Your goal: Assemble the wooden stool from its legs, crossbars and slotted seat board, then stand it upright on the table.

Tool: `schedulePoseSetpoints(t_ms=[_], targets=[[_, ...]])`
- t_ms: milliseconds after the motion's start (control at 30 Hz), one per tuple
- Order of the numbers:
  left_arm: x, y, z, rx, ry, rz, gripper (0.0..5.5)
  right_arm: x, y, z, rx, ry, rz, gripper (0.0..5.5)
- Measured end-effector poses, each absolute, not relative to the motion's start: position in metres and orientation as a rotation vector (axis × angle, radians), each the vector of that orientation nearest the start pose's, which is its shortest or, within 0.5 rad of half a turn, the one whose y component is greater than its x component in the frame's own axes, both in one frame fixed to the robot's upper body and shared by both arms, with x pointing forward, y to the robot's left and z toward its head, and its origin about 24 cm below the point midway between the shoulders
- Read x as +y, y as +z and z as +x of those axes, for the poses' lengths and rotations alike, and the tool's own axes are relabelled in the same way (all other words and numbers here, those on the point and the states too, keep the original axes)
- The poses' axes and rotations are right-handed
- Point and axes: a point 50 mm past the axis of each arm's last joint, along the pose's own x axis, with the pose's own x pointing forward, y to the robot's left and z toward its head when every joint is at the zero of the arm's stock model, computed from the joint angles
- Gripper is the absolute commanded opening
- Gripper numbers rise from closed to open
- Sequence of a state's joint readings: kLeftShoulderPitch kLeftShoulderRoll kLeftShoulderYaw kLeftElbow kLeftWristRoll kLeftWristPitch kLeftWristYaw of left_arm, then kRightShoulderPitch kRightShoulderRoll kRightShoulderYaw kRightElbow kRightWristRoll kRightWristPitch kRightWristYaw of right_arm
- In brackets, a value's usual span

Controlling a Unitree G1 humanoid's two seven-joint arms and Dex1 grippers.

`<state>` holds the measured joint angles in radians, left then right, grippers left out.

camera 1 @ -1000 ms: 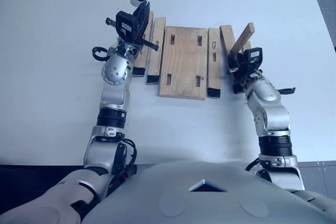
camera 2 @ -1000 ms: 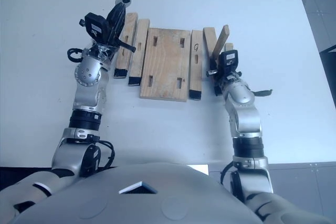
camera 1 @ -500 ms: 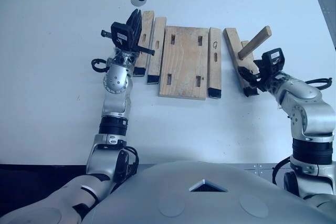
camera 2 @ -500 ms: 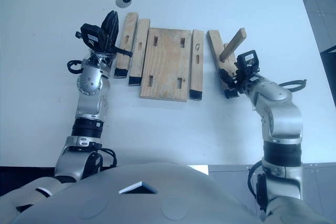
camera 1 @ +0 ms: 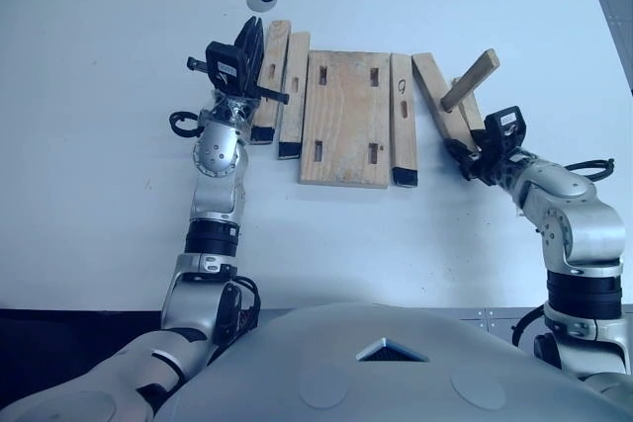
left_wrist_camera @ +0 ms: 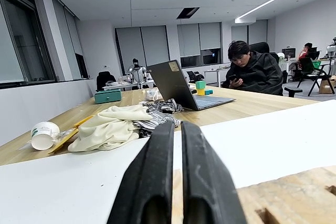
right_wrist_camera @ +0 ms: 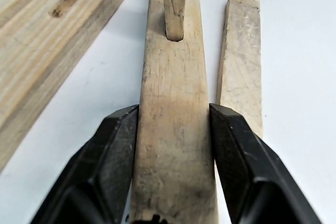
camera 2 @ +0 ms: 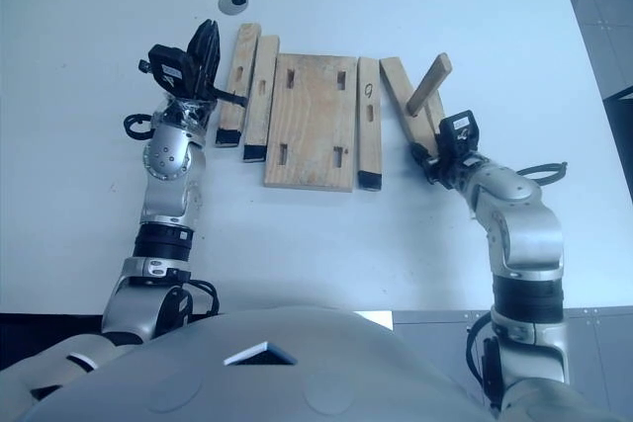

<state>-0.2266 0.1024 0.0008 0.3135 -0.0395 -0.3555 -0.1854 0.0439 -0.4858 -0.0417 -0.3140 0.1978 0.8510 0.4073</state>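
Right end effector (right_wrist_camera: pixel 173 115) clamps the near end of a leg (camera 1: pixel 432 81) on the worktop (camera 1: pixel 99 96) right of the seat board (camera 1: pixel 346 116), crossbar (camera 1: pixel 471 78) sticking up from its slot; I judge it light, rigid, slightly slick, best pinched across its flat sides.

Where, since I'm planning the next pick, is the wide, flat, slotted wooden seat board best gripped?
Probably its near short edge, coming from the robot's side. The seat board lies flat on the white table, and wooden legs lie close along both long sides, leaving only its ends free.
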Motion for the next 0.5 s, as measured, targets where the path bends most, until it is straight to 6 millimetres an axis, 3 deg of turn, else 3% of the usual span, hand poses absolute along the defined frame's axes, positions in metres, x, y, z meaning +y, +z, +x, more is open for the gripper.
schedulePoseSetpoints(t_ms=[133, 200, 333, 367, 500], targets=[[0.149, 0.064, 0.292, -0.265, -0.218, 0.073, 0.19, -0.219, 0.047, 0.224, 0.621, 0.312, -0.189, 2.02], [0.150, 0.070, 0.292, -0.287, -0.223, 0.008, 0.46, -0.222, 0.050, 0.227, 0.608, 0.292, -0.160, 2.02], [0.143, 0.094, 0.291, -0.349, -0.348, -0.296, 1.16, -0.228, 0.095, 0.256, 0.419, 0.282, -0.110, 2.02], [0.136, 0.101, 0.290, -0.354, -0.428, -0.401, 1.23, -0.220, 0.109, 0.263, 0.364, 0.339, -0.096, 2.02], [0.125, 0.115, 0.277, -0.344, -0.656, -0.717, 1.79, -0.204, 0.130, 0.267, 0.290, 0.552, 0.004, 2.02]])
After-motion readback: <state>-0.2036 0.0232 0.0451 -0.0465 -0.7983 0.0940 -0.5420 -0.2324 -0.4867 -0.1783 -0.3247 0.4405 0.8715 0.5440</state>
